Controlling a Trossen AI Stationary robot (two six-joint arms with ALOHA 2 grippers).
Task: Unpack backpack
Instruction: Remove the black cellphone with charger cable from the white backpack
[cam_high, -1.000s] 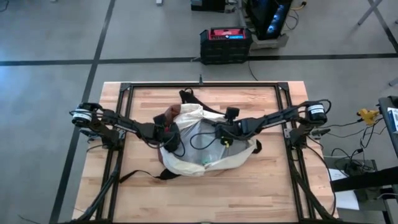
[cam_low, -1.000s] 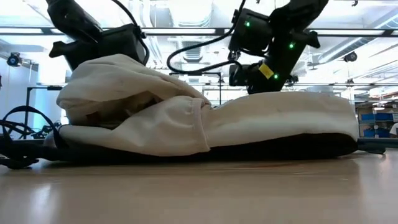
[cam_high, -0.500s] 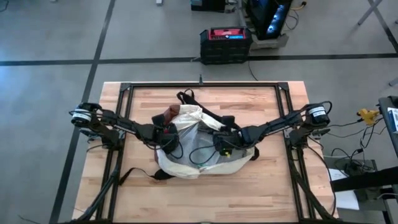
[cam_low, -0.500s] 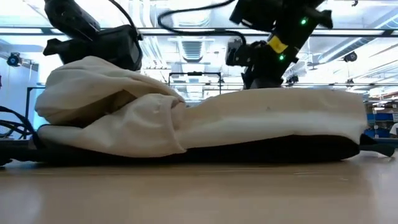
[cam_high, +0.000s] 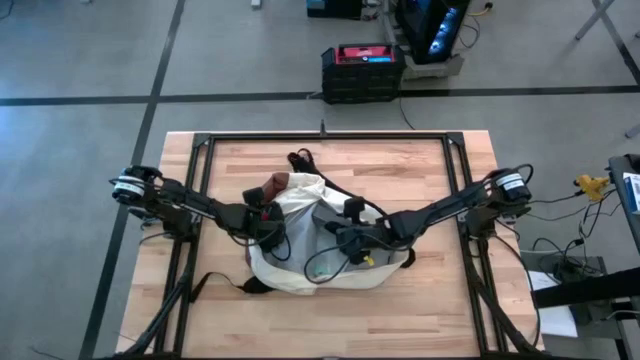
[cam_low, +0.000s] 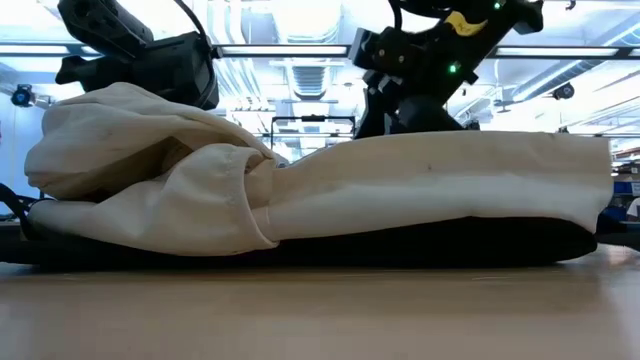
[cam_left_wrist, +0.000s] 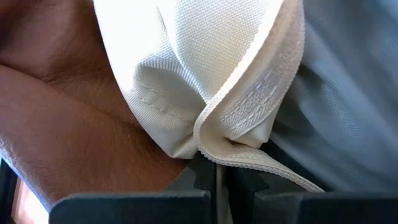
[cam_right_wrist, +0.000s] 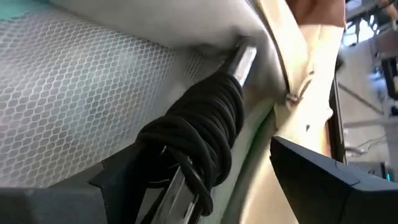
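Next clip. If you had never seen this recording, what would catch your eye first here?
The cream-white backpack lying slumped mid-table, with both dark arms meeting over it. The left gripper is shut on its white edge binding beside the reddish-brown base, while the right gripper reaches into the opening, open around a coiled black cable against a honeycomb mesh pouch.

Floor: grey concrete, crossed by dark lines.
Table: pale wood planks.
Beyond the table: black-and-red case.
Ceiling: bright strip lights.
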